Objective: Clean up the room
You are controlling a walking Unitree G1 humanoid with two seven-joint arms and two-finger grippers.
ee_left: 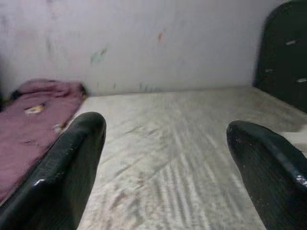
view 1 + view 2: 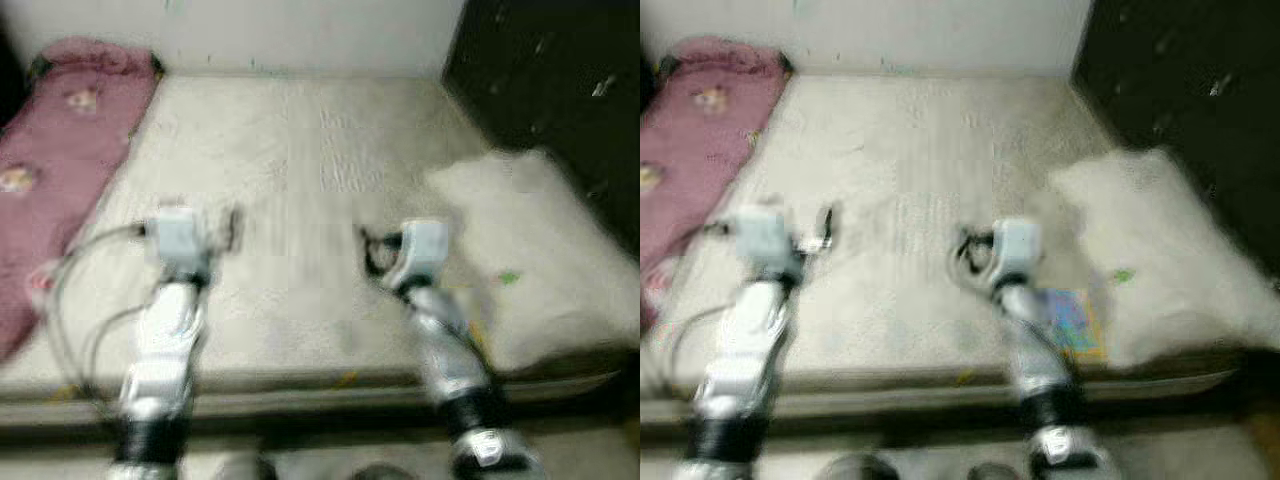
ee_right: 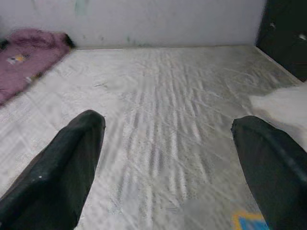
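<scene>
- Left gripper (image 1: 165, 163) and right gripper (image 3: 168, 167) hover over the bed (image 2: 300, 200), fingers (image 1: 72, 163) spread, grasping nothing.
- Pink blanket (image 2: 60, 170) lies lengthwise toward the wall, left of the fingers.
- White pillow (image 2: 1160, 260) lies right of them, a colourful book (image 2: 1072, 320) just beside it.

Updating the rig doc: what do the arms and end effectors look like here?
Both arms are silver metal with black joint bands. Each wrist carries a pale boxy module. Left end effector and right end effector each have two long, rounded, glossy black fingers. Black cables loop beside the left arm.
</scene>
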